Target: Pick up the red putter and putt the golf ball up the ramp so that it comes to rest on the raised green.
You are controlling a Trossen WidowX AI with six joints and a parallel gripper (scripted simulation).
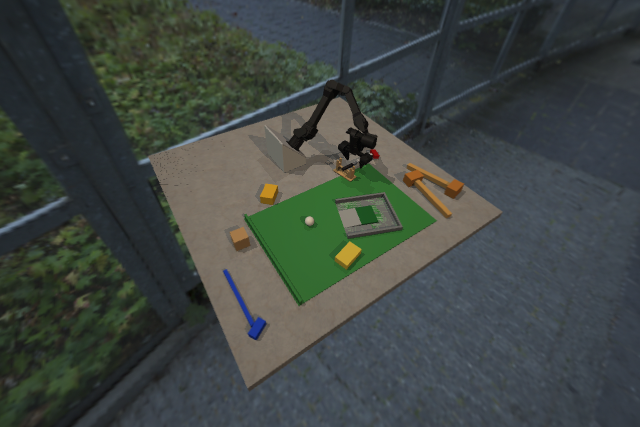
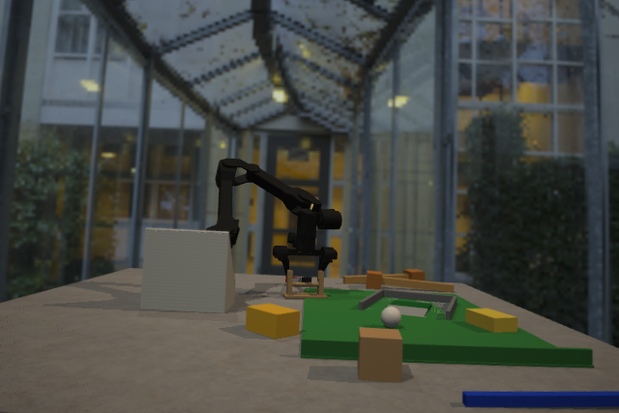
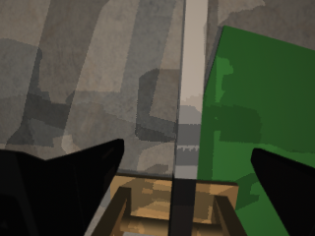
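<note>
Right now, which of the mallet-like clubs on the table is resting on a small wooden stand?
The red putter, under the open hand. Its shaft lies across the wooden stand; the blue club and the two orange mallets lie flat on the table.

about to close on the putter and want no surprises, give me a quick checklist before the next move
1. Black parallel-jaw gripper open and holding nothing: ok.
2. Gripper over the small wooden putter stand: ok; the fingers straddle it in the wrist view.
3. Shaft of the red putter centred between the fingers: ok.
4. Fingers low enough to catch the shaft: cannot tell.
5. Small white golf ball resting on the flat green mat, away from the arm: ok.
6. Orange wooden mallets outside the gripper's closing path: ok.
</note>
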